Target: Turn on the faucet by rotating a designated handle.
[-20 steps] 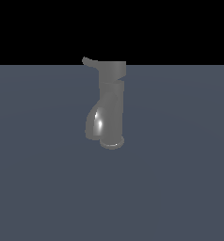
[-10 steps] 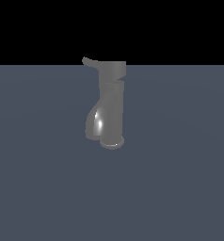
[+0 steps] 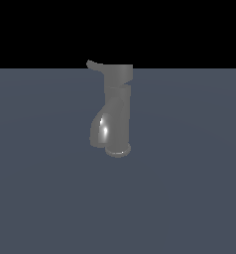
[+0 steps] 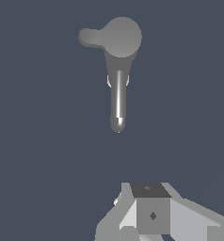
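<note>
Your claw (image 4: 154, 221) only shows in the wrist view, as a white and grey blocky shape at the edge of the picture. Its fingertips are cut off, so you cannot tell if it is open or closed. Nothing seems to be in it. In the exterior view you cannot see the claw at all.

The claw is well apart from the faucet (image 3: 116, 114). The faucet stands alone on the flat grey floor (image 3: 189, 198). It is a shiny grey post on a round ring, with a short curved spout (image 3: 101, 130) bulging low toward the exterior view's left.

The part you want is the handle (image 3: 94, 64). It is a thin little stick poking sideways out of the wide cap on top, toward the exterior view's left. In the wrist view you look down on the cap, and the handle (image 4: 89, 37) shows as a short stub next to the round top.

The step now looks like the reach, since you touch nothing yet. Bring the claw close to the tip of the handle, not the cap. Do not mix it up with the spout, which sits lower. Put a finger beside the stick, then push it slowly around the post. Pushing near the tip should turn it more easily.
</note>
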Robot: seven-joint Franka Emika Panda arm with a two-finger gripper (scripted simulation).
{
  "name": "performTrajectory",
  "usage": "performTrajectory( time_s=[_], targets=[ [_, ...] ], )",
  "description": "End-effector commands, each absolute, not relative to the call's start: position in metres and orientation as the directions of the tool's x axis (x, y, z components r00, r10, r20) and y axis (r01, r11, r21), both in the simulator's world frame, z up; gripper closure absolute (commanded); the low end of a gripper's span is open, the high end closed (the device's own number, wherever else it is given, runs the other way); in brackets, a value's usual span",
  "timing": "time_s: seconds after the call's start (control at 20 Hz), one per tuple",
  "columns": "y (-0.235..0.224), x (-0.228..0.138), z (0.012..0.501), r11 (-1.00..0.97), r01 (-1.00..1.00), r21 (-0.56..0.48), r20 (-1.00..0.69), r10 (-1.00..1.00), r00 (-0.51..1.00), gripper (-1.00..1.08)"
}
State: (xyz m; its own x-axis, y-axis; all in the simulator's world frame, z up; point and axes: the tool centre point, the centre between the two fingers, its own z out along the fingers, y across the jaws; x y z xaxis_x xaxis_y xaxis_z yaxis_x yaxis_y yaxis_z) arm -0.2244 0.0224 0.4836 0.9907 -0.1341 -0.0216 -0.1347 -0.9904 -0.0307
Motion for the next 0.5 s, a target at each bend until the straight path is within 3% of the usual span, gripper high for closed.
performTrajectory(
  time_s=[0.0,0.45],
  targets=[
    [0.023,-0.214,0.481,-0.982,-0.188,-0.031,-0.023,-0.187,0.982,1.08],
    [0.027,-0.171,0.47,-0.916,-0.401,-0.031,-0.031,-0.4,0.916,1.08]
  ],
)
